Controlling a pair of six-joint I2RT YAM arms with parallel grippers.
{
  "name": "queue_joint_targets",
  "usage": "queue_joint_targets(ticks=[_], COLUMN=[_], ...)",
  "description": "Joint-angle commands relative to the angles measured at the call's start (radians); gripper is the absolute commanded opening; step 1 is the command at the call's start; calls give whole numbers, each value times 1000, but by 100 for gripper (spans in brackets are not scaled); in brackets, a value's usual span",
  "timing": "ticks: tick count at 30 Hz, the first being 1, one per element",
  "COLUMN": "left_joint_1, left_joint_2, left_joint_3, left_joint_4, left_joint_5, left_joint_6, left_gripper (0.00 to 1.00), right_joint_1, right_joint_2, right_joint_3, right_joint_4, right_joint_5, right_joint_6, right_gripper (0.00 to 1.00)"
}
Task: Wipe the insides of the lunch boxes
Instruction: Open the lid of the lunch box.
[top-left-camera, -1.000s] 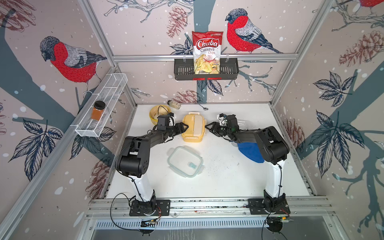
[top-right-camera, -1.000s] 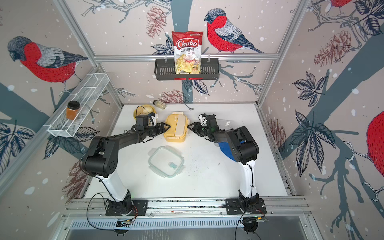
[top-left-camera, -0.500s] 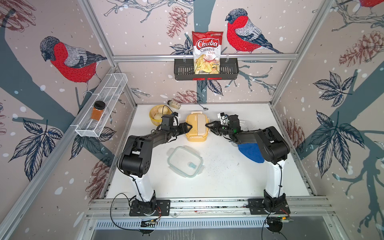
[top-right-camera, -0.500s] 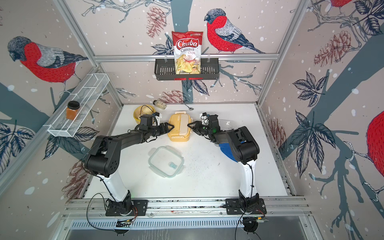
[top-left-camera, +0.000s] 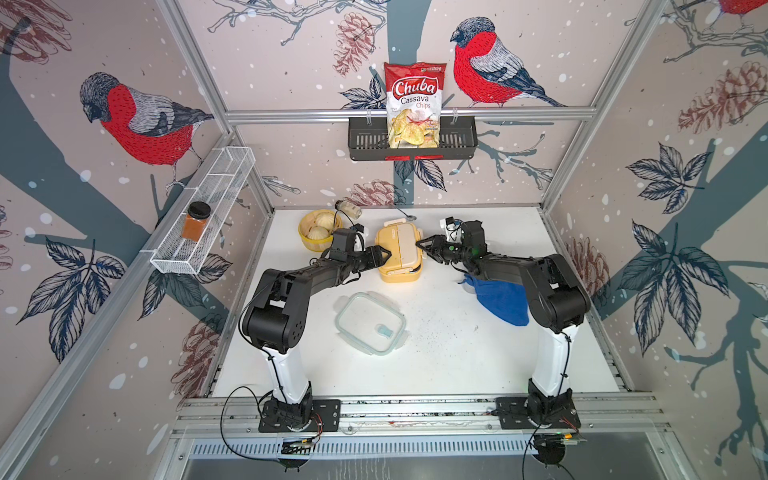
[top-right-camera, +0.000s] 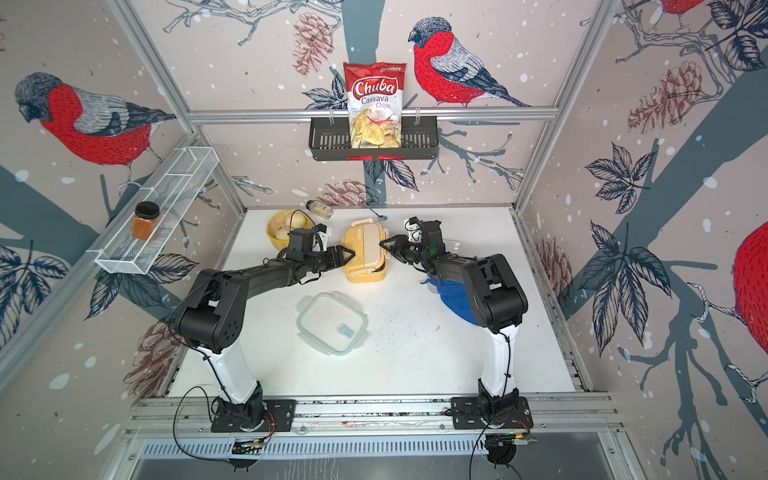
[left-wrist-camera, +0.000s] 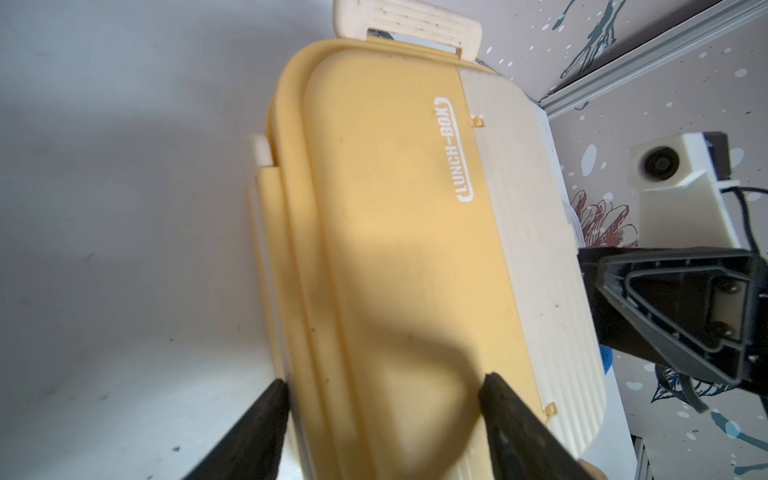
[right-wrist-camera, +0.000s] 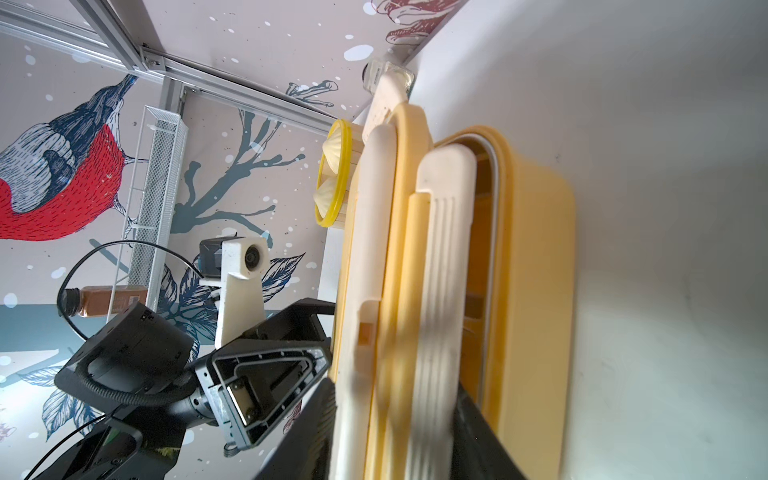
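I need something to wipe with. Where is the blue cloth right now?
In both top views the blue cloth lies on the table, partly under the right arm, to the right of the yellow lunch box.

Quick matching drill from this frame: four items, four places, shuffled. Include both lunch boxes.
Things:
1. yellow lunch box
2. clear lunch box
3. blue cloth
4. chips bag

Places:
A. in the black wall basket
B. partly under the right arm
C. between the left claw and the right claw
D. alone on the table, no claw at it

Pairs: 1-C, 2-D, 3-B, 4-A
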Motion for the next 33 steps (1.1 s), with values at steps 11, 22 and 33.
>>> queue_joint_targets(ticks=[11,22,33], left_joint_1=[-52,-30,125], left_joint_2=[7,-97,-388], left_joint_3=[0,-42,-116], left_joint_4=[44,5,-159], left_joint_5=[26,-19,-122], left_joint_6=[-8,0,52], left_gripper=[71,71,73], right_joint_1=[30,34,201], right_joint_2=[-37,-110,-152], right_joint_3=[141,187,378], right_joint_4=[-322,-390,-670], right_joint_5=[-10,45,285], right_joint_6=[-192,-198,-360], right_gripper=[43,14,8])
